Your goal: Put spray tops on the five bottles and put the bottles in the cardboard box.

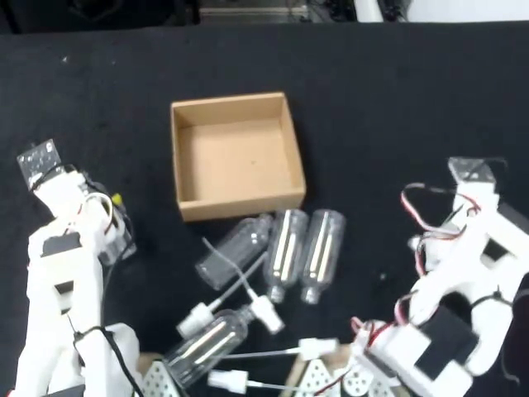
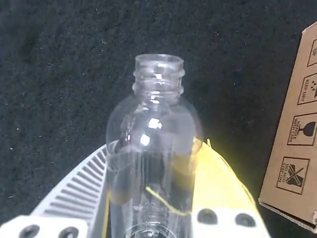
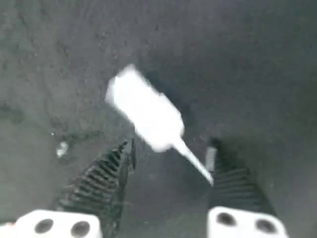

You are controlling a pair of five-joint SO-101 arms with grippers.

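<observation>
To the left of the cardboard box (image 1: pixel 235 153), on the black bench (image 1: pixel 413 99), the left gripper (image 2: pixel 156 147) is seen with its jaws closed around the body of a clear bottle (image 2: pixel 158 119). The bottle's threaded mouth is open. A printed side wall of the box is seen near this bottle in the left wrist view.

In front of the box, on the arms' side, four more bottles are laid on their sides. A slanted bottle (image 1: pixel 235 248) is found just off the box's front wall. A pair of bottles (image 1: pixel 303 248) is set side by side off the front right corner, with the necks turned away from the box. A far bottle (image 1: pixel 202 343) is found farther out. Four white spray tops (image 1: pixel 266 313) with thin tubes are scattered among them.

Farther right of the box, the right gripper (image 3: pixel 169 148) is held over the bench with its jaws apart. A blurred spray top (image 3: pixel 143 116) is seen just beyond the fingertips, its tube run back toward one finger. Whether they touch cannot be told.
</observation>
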